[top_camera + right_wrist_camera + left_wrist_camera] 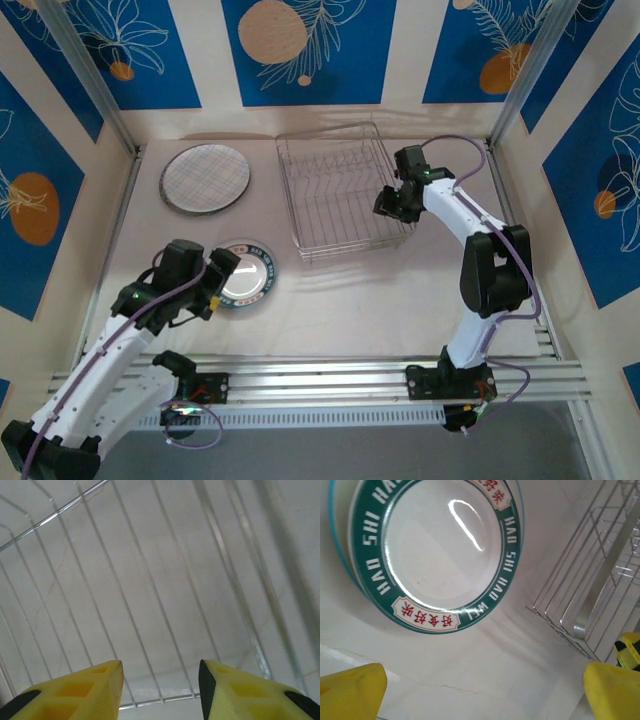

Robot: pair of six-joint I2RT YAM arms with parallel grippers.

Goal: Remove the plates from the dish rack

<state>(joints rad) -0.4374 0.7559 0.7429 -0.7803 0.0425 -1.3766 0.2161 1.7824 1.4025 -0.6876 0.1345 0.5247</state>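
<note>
The dish rack, a silver wire basket, stands at the back middle of the table. A grey squiggle-patterned plate lies flat to its left. A dark-green-rimmed plate with red characters lies flat nearer the front. My left gripper hangs over that plate's left edge, open and holding nothing. From the left wrist, the plate lies beyond the wide-apart gripper, with the rack to the right. My right gripper is at the rack's right side, part shut above bare rack wires.
Walls with blue leaf panels close the table in at the back and both sides. An aluminium rail runs along the near edge at the arm bases. Open white tabletop lies in front of the rack.
</note>
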